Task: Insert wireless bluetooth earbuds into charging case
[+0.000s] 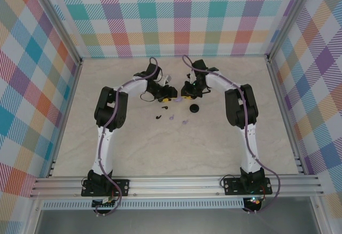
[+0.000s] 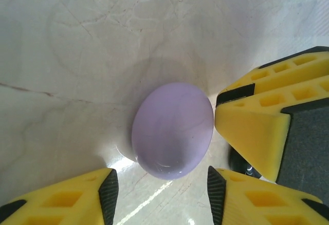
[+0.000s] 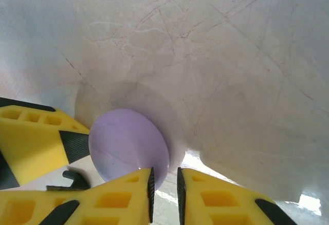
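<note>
A closed, oval, glossy lilac charging case (image 2: 172, 130) is seen lying on the pale marbled bench (image 2: 77, 55). The left claw (image 2: 160, 186) is released, its yellow fingers (image 2: 67, 202) spread to either side of the case's near edge; whether contact is made cannot be told. The right claw (image 3: 164, 191) is clenched almost fully beside the case's rim, with nothing seen in the narrow slit between its tips. In the top view, two tiny black stemmed earbuds (image 1: 164, 107) and two pale lilac stemmed earbuds (image 1: 171, 117) are scattered loose on the bench, nearer the claws than the arm bases, beside a round black case (image 1: 194, 108).
</note>
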Motion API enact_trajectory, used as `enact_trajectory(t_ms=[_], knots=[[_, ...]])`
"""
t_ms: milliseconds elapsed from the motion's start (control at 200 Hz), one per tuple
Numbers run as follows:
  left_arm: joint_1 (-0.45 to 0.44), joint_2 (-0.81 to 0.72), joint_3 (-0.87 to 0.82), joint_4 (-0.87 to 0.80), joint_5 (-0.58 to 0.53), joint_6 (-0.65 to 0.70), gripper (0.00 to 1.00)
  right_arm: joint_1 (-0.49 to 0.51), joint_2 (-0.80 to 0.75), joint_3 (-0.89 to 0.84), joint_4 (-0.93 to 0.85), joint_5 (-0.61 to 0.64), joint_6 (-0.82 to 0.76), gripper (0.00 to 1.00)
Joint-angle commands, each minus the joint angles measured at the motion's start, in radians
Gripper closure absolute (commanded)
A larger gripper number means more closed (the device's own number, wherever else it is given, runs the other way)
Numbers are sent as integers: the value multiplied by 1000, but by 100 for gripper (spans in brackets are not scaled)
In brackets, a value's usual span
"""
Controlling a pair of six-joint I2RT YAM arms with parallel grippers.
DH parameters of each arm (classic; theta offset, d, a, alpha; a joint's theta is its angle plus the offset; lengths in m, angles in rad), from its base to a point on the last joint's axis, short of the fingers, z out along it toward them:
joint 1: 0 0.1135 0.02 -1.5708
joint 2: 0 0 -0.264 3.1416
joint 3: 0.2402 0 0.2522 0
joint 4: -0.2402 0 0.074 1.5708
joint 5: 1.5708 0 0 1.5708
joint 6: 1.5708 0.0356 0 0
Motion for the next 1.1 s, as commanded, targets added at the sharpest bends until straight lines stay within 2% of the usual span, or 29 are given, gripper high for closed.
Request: enact_trajectory(t_ms=[0,195,345,1095], knots=[[-1,-68,-16,-17,-26,1,45,4,-36,0,-14,0,-3,76],[31,-71,-31,26,-3,-48,45,-8,-82,-54,56,-69,13,72],[36,-56,-41,68,22,-78,44,-11,-55,-38,71,-120,24,70],[34,16,-65,134,83,-134,48,-22,25,-13,73,-104,75,77]])
